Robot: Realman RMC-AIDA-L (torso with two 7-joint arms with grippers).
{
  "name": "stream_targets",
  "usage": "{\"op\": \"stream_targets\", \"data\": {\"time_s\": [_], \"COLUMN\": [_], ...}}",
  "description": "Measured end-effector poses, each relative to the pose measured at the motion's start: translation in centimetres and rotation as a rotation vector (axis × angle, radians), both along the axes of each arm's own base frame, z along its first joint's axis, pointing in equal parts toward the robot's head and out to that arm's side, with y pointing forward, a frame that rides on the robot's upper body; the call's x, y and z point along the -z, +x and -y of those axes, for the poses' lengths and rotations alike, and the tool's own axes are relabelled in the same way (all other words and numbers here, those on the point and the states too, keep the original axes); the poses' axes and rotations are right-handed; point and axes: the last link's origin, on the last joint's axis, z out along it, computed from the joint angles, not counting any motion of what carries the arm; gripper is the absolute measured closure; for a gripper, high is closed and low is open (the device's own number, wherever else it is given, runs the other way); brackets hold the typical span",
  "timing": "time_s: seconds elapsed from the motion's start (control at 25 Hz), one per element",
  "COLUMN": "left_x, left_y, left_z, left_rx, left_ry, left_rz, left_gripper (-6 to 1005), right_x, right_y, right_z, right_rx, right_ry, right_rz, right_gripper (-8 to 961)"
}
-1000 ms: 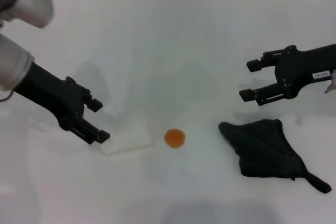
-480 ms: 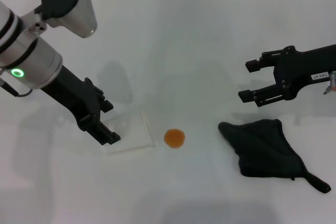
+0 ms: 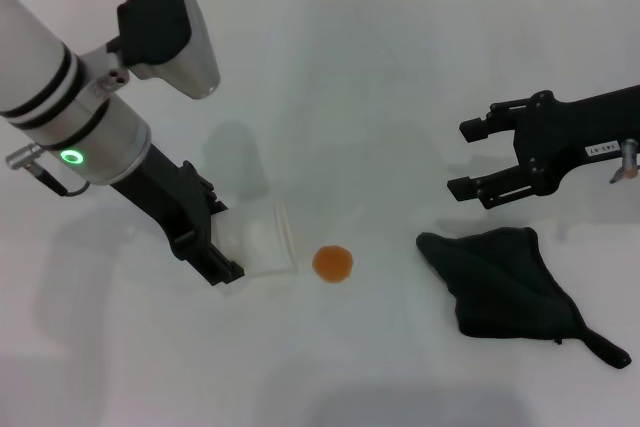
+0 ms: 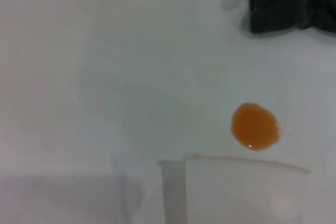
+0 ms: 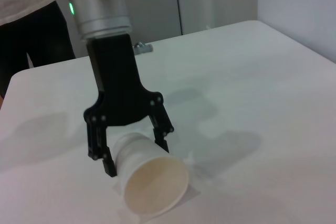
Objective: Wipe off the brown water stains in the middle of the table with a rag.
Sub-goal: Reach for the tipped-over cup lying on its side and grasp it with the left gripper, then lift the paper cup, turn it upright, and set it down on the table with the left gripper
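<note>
I have the broad white surface (image 3: pixel 380 67) in front of me, with everything of interest gathered along its near half. My left gripper (image 3: pixel 212 237) is down low on the left side, its fingers spread wide on either side of a white paper cup (image 3: pixel 262 245) lying on its side with its mouth toward the middle; from the right wrist view I can see the fingers straddle the cup's body without clearly pressing it, so I count them as open around it. My right gripper (image 3: pixel 478 159) hovers on the right side, fingers parted and holding nothing, pointing toward the centre. The rag (image 3: pixel 505 287) lies flat just nearer to me than those right fingers and slightly further to the right, a dark roughly triangular cloth whose long axis runs from its corner nearest the middle out toward its thin tail at the near right. The brown water stains (image 3: pixel 332 263) amount to one small round orange spot, sitting between the cup's mouth and the rag, just beside the cup and well apart from the cloth. I judge the rag untouched and the wiping not yet begun. The right arm is plainly the nearer one: it needs to drop toward me onto the cloth, then drag it leftward to the spot.
</note>
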Motion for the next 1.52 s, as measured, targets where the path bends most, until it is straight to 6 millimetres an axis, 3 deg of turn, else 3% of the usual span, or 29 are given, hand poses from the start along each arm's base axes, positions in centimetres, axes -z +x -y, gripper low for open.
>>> {"op": "stream_targets", "data": {"time_s": [0.44, 0.72, 1.0, 1.32, 1.52], "left_x": [2.1, 2.3, 2.0, -0.3, 0.5], "left_y": [-0.2, 0.2, -0.5, -2.1, -4.1], "left_z": [-0.2, -0.2, -0.2, 0.1, 0.3], "left_rx": [0.099, 0.129, 0.147, 0.211, 0.201], "left_ry": [-0.002, -0.007, 0.031, 0.248, 0.350], "left_rz": [-0.057, -0.032, -0.014, 0.317, 0.501], "left_gripper": [143, 146, 324, 365, 403], "right_x": [0.0, 0.0, 0.0, -0.1, 0.1], "right_y": [-0.1, 0.2, 0.0, -0.2, -0.5], "right_z": [-0.1, -0.1, -0.2, -0.3, -0.5], "right_rx": [-0.001, 0.006, 0.004, 0.002, -0.003], "right_ry": [0.005, 0.012, 0.010, 0.013, 0.007], "right_rz": [0.002, 0.003, 0.002, 0.002, -0.003], "right_gripper": [129, 130, 130, 130, 130]}}
